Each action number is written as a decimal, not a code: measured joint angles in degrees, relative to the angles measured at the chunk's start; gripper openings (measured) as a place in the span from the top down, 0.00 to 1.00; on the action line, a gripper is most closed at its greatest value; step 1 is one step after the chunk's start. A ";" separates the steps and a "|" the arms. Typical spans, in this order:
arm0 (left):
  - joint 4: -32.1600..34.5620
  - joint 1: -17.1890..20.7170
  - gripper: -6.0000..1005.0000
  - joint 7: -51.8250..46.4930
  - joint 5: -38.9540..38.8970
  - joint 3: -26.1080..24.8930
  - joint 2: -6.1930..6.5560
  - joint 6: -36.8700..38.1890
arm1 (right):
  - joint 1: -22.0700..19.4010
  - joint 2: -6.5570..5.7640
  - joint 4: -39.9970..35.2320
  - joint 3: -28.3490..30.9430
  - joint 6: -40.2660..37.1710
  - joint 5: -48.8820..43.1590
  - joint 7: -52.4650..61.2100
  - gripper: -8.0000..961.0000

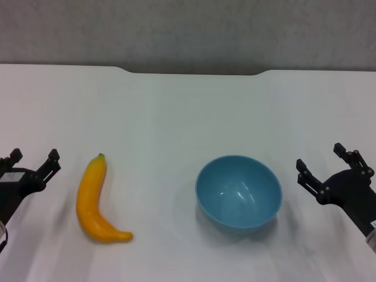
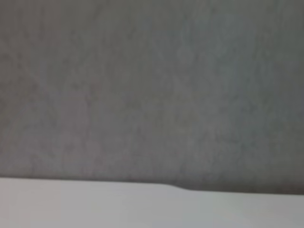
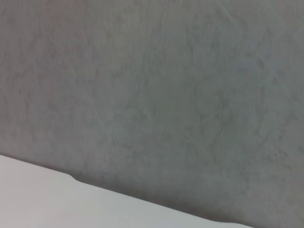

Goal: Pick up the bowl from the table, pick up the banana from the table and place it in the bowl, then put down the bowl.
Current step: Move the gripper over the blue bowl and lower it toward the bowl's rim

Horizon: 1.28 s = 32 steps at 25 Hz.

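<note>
2 grippers i see spread apart; left gripper (image 1: 32,160) beside the banana (image 1: 97,202), right gripper (image 1: 325,163) beside the bowl (image 1: 238,191) on the table (image 1: 176,111).

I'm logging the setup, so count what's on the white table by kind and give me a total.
Round glossy light-blue bowl: 1
Curved yellow-orange banana: 1
Total: 2, both resting on the white table; the open left gripper and open right gripper hold nothing.
</note>
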 joint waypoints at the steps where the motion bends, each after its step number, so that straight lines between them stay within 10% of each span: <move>1: -0.03 -0.03 0.11 0.00 0.05 0.01 0.02 -0.37 | 0.10 0.00 0.09 0.01 0.00 0.01 0.03 0.07; 17: -1.50 0.78 0.11 -5.80 0.69 2.00 0.43 -0.84 | -0.35 -0.28 3.10 0.12 0.01 1.59 0.22 0.07; 22: -16.10 7.46 0.11 -8.76 6.70 3.05 1.28 4.19 | -1.80 -1.14 7.58 1.39 0.73 2.02 0.17 0.07; 32: -49.72 17.63 0.11 -24.55 24.79 2.31 1.97 34.87 | -6.66 -8.27 32.63 11.74 27.77 1.51 -5.96 0.07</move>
